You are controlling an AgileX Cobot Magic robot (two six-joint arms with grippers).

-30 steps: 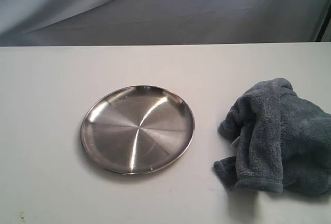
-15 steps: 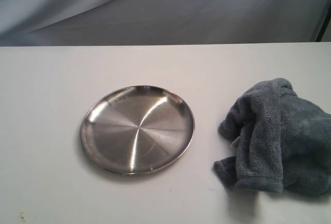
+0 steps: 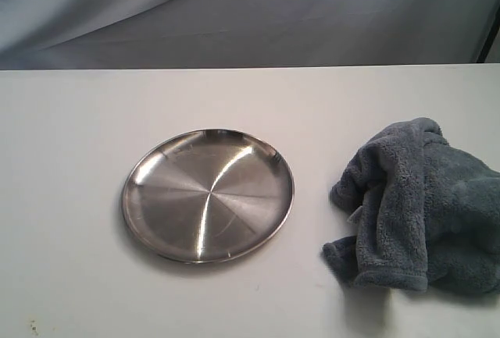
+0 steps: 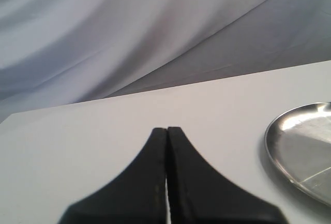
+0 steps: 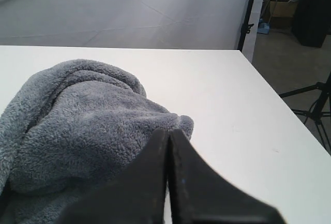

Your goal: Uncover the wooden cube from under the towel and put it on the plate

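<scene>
— Two grippers, and neither is showing in the exterior view, so I'm reading this as the very first step: the uncovering is not yet under way.
— Agreed. The towel [image 3: 418, 205] is lying bunched on the right side of the table [image 3: 70, 119], well apart from the plate [image 3: 207, 195], which is sitting bare.
— And the wooden cube?
— Not showing anywhere. You're probably looking for it under that heap, but nothing is giving its exact spot away.
— Your left gripper [image 4: 166, 131] is hanging over bare table beside the plate, jaws pressed together, holding nothing.
— Your right gripper [image 5: 168, 131] is doing likewise, closed and empty, pointing at the towel just ahead of it.
— So the right one is getting the job. You're needing to spread those jaws, pinch a raised fold, and peel the cloth away from the plate, not toward it.
— Lifting gently, too; the block may be catching in the plush.
</scene>
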